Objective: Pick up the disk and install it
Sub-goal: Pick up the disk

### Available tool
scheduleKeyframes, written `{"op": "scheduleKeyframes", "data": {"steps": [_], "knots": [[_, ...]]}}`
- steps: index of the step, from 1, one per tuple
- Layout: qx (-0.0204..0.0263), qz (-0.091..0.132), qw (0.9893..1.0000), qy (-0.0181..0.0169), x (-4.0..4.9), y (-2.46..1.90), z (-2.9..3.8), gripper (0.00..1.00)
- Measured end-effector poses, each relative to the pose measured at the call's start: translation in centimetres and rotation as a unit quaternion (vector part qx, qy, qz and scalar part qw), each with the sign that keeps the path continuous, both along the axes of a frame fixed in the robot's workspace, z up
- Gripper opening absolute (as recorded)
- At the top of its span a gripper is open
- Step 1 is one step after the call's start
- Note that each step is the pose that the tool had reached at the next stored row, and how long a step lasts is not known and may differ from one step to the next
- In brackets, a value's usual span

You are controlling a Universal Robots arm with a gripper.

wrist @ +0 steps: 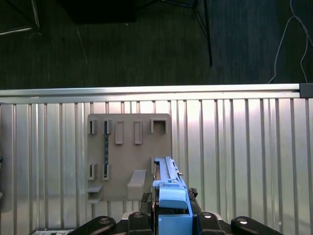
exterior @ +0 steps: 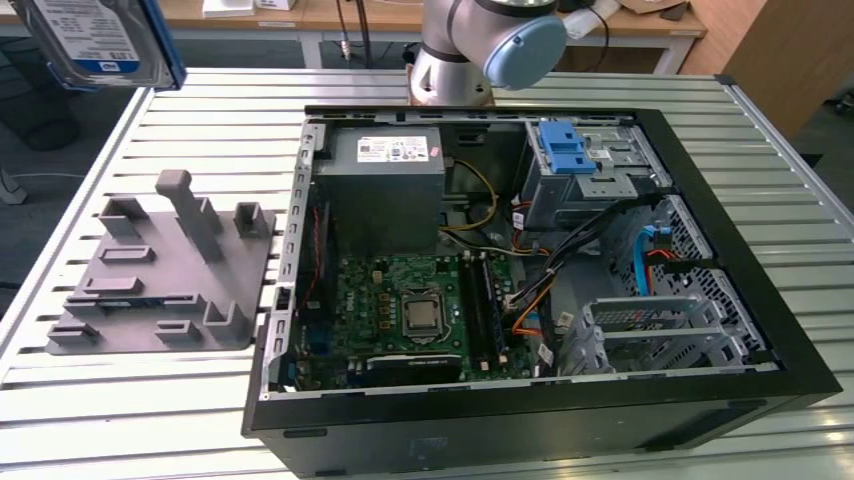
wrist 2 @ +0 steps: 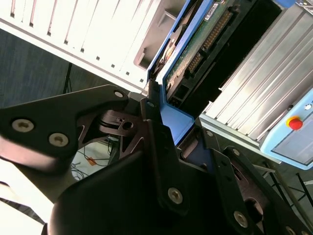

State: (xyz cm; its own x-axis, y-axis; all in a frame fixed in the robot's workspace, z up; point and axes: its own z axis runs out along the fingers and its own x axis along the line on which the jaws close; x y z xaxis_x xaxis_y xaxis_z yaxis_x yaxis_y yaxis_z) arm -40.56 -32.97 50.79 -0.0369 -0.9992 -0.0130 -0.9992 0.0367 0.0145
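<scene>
The fingers (wrist 2: 159,142) squeeze the disk (exterior: 100,40) high above the bench (exterior: 761,130); if it slips, it could fall and break.

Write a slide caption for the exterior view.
The disk held aloft above the grey fixture; the open computer case lies on the slatted table.

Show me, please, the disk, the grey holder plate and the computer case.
the disk (exterior: 87,35), exterior view, on its blue-and-white label.
the grey holder plate (wrist: 128,154), first wrist view, on its bare flat face.
the computer case (exterior: 534,432), exterior view, on its black outer wall.
</scene>
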Motion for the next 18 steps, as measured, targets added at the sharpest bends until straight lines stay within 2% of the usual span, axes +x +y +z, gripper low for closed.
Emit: {"op": "scheduleKeyframes", "data": {"steps": [18], "knots": [[0.0,0.0,1.0,0.0,0.6,0.0,0.0,0.36]]}}
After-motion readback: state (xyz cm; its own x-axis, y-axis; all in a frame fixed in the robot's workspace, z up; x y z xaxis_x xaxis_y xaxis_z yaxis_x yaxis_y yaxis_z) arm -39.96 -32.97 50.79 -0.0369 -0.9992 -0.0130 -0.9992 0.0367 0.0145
